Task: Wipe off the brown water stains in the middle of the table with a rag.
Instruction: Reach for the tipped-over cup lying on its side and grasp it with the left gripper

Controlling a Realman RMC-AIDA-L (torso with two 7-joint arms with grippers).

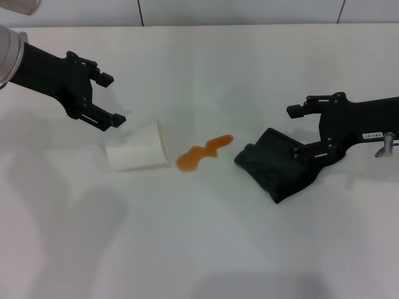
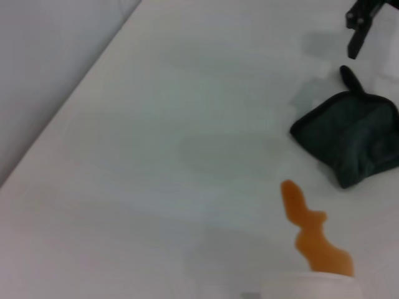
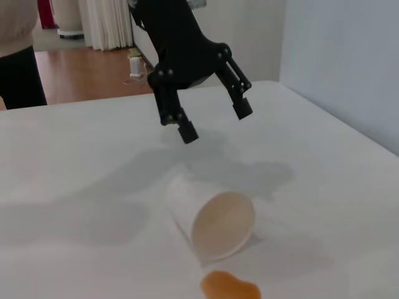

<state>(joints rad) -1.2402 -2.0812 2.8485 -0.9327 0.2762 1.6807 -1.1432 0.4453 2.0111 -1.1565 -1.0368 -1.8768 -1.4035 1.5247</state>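
Nearest the head camera lies bare white bench (image 1: 199,249); beyond it, near the middle, the stain (image 1: 203,153) runs as a wavy orange-brown streak with a rounder blob at its left end. Just left of that blob a white paper cup (image 1: 138,152) lies on its side, mouth toward the stain, apart from it by a thin gap. On the stain's right, near but not touching, sits the dark rag (image 1: 275,165) in a folded heap.

From the bench's right edge the right arm reaches in low and nearly level. Its right gripper (image 1: 298,131) has its jaws spread, the lower finger hanging above the rag's top, the upper one raised clear above the bench behind it.

From the far left corner the left arm slants down. Its left gripper (image 1: 113,98) hangs in the air above and behind the cup, jaws spread wide, holding nothing.

Only the right wrist view shows the cup's inside (image 3: 222,223), faintly tinted orange, and a wooden floor past the bench's far side. Only the left wrist view shows the rag's stitched edge (image 2: 318,118).
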